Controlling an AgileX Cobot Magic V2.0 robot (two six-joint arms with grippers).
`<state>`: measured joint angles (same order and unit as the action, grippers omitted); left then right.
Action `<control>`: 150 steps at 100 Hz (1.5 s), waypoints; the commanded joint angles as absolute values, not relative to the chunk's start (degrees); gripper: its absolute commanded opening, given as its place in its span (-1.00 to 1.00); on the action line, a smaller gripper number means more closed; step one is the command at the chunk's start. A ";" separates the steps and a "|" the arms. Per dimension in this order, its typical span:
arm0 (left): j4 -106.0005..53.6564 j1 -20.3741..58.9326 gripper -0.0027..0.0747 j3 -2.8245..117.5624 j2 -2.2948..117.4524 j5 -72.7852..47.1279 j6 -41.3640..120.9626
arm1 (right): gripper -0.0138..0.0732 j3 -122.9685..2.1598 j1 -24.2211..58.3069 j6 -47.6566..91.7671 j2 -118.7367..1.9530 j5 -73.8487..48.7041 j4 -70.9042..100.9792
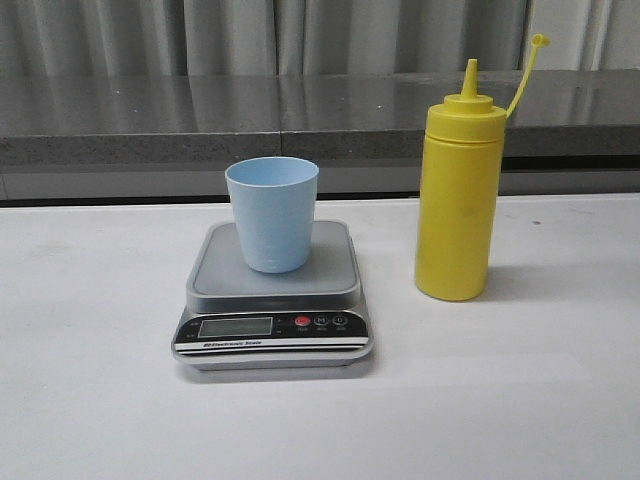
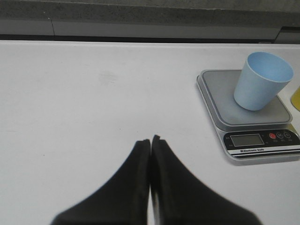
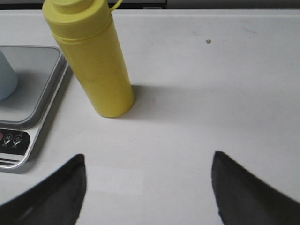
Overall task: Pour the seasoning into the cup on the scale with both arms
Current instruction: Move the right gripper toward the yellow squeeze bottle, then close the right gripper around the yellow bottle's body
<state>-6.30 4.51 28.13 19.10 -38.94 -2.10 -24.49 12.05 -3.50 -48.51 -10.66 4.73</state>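
Observation:
The pale blue cup (image 1: 272,213) stands upright on the platform of the silver-grey scale (image 1: 275,290) at the table's middle. The tall yellow seasoning bottle (image 1: 457,200) stands upright on the table just right of the scale, its cap strap sticking up. Neither arm shows in the front view. In the left wrist view my left gripper (image 2: 150,139) is shut and empty over bare table, well left of the scale (image 2: 220,115) and cup (image 2: 261,80). In the right wrist view my right gripper (image 3: 149,157) is open and empty, short of the bottle (image 3: 93,61).
A grey ledge (image 1: 300,115) and curtain run along the table's far edge. A small dark speck (image 3: 208,41) lies on the white table right of the bottle.

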 commanded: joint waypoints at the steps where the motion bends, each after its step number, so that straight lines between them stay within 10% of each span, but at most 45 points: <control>1: -6.52 4.33 -0.98 29.67 19.63 -34.58 -2.44 | 0.80 -26.69 13.18 -3.52 -50.24 -3.31 5.04; 150: -6.52 4.33 -0.98 29.67 19.63 -34.58 -2.44 | 0.79 -35.33 20.47 -8.01 -94.00 47.41 -2.02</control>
<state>-6.30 4.51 28.13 19.10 -38.94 -2.10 -32.62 20.56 -5.65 -94.47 42.35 -1.40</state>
